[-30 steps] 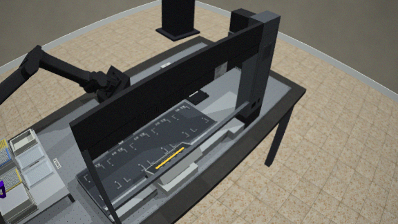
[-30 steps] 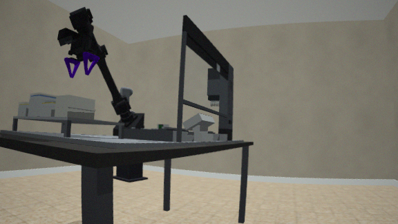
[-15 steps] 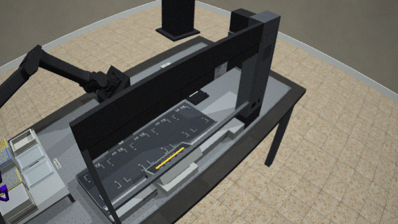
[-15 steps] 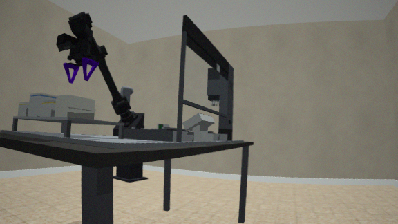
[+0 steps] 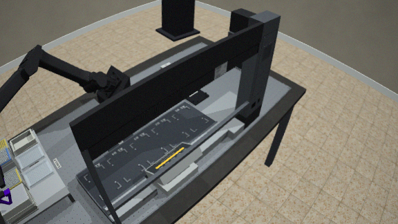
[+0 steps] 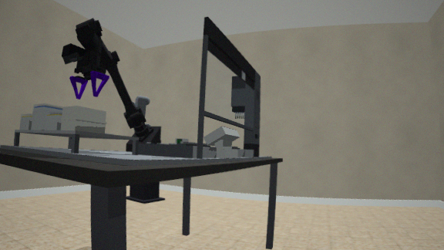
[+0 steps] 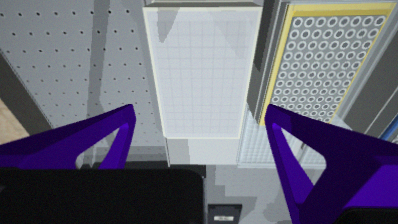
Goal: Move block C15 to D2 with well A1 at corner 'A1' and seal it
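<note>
One purple two-fingered end effector (image 6: 88,86), spread wide, empty, hanging above pale sealed rectangular block (image 7: 202,75) beside yellow-framed tip rack (image 7: 325,60).

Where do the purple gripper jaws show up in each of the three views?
Top: the gripper is at the far left edge, low, mostly cut off, over the shelf labware.
Exterior: upper left, jaws wide apart, hanging above the shelf.
Wrist: both lower corners, nothing between the jaws.
Shared landmark: the pale sealed block, also visible from the top.
</note>
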Controlling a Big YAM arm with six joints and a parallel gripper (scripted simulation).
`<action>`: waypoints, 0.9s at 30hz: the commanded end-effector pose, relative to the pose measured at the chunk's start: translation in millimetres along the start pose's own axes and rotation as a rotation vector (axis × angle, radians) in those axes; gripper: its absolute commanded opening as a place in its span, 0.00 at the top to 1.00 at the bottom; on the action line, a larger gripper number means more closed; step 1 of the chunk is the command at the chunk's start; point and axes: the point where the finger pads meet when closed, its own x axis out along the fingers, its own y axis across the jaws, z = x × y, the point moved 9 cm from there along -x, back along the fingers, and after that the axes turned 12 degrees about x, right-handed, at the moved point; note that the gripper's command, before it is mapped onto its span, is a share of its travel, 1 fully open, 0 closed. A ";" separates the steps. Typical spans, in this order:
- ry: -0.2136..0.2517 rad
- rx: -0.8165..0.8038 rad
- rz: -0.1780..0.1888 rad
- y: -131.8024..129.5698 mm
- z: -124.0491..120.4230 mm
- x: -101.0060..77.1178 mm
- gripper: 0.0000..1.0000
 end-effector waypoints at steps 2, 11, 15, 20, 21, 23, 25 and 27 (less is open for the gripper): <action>-0.027 0.014 0.019 -10.6 8.3 -5.4 0.00; -0.021 0.009 0.013 -7.9 7.3 11.5 0.00; -0.016 0.005 0.007 -5.3 6.0 23.8 0.00; -0.006 -0.002 -0.003 -1.6 3.8 40.8 0.00; -0.006 -0.002 -0.003 -1.6 3.8 42.5 0.00; -0.006 -0.002 -0.003 -1.6 3.8 45.9 0.00; -0.007 -0.001 -0.002 -2.0 4.0 46.8 0.00; -0.019 0.006 0.009 -6.3 6.7 38.3 0.00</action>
